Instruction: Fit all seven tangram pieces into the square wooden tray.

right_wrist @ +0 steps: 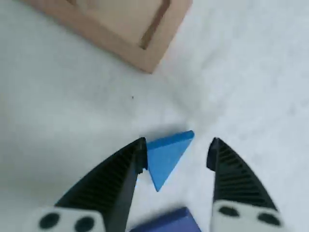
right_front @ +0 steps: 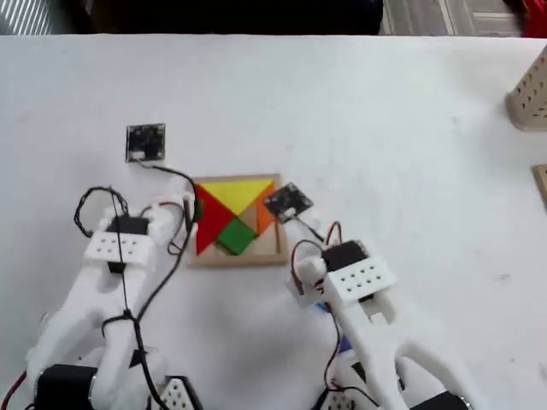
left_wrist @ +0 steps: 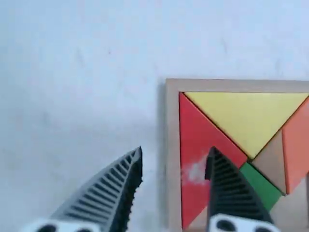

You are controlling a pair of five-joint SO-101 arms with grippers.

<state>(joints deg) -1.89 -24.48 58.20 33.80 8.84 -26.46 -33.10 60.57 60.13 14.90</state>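
Yellow triangle (left_wrist: 246,121), red triangle (left_wrist: 198,145), green piece (left_wrist: 260,183) and orange piece (left_wrist: 297,145) sit in the wooden tray (left_wrist: 171,145); right hand (right_wrist: 178,142), released, straddles the blue triangle (right_wrist: 166,154) still outside.

the room is bright, with even light falling from above. in the high view the white table (right_front: 359,111) is nearly washed out, while the room beyond its far edge sits in darkness. the arms throw only faint, soft-edged shadows on the table. by the left gripper (left_wrist: 176,151), a soft grey shadow lies on the table just beside the outer wall of the tray (left_wrist: 171,145), and a pale patch of glare sits on the red triangle (left_wrist: 193,140) near one jaw tip. the ribbed jaws stay dark. by the right gripper (right_wrist: 178,141), the blue triangle (right_wrist: 166,154) casts a thin soft shadow along its edge nearest the tray.
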